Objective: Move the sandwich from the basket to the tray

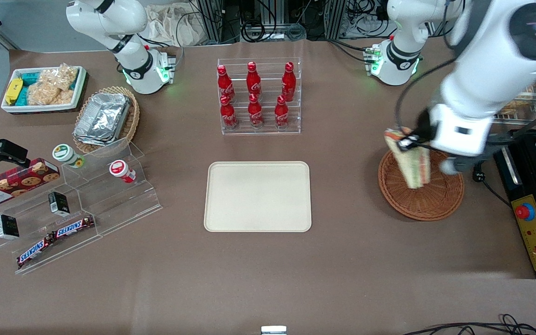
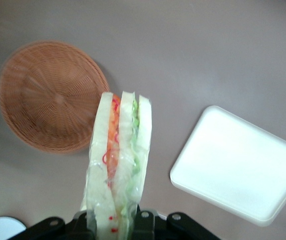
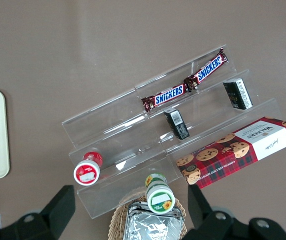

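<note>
My gripper [image 1: 410,142] [image 2: 113,220] is shut on the sandwich [image 1: 410,160] [image 2: 118,160], a wrapped wedge of pale bread with orange, red and green filling. It hangs in the air above the reddish-brown woven basket [image 1: 428,197] [image 2: 47,95], over the basket's rim on the tray's side. The basket holds nothing else. The cream-beige tray [image 1: 257,196] [image 2: 243,162] lies flat at the table's middle, apart from the basket, with nothing on it.
A clear rack of red cola bottles [image 1: 258,95] stands farther from the camera than the tray. A black machine with a red button [image 1: 535,218] sits at the working arm's end. Acrylic steps with snacks [image 1: 63,209] and a tan basket of foil containers [image 1: 105,118] lie toward the parked arm's end.
</note>
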Tool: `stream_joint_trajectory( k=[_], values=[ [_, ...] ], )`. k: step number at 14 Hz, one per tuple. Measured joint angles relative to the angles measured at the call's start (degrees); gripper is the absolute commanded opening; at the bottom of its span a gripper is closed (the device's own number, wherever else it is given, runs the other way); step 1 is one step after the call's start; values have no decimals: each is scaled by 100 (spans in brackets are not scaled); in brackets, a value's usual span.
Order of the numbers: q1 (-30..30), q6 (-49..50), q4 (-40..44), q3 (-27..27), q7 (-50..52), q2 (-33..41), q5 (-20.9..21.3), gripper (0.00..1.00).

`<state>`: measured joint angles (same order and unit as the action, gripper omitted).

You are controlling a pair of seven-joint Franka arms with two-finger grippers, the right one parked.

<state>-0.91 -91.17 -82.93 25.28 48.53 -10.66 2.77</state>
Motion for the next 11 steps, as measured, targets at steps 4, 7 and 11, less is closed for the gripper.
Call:
stream_joint_trajectory(
  k=[4,7,11],
  values=[
    [-925,-411,40,148,0,-650,1,0],
    [-1485,-971,55,148,0,-1346,79,0],
    [-1968,-1937,73,136,76,-2300,643,0]
  ],
)
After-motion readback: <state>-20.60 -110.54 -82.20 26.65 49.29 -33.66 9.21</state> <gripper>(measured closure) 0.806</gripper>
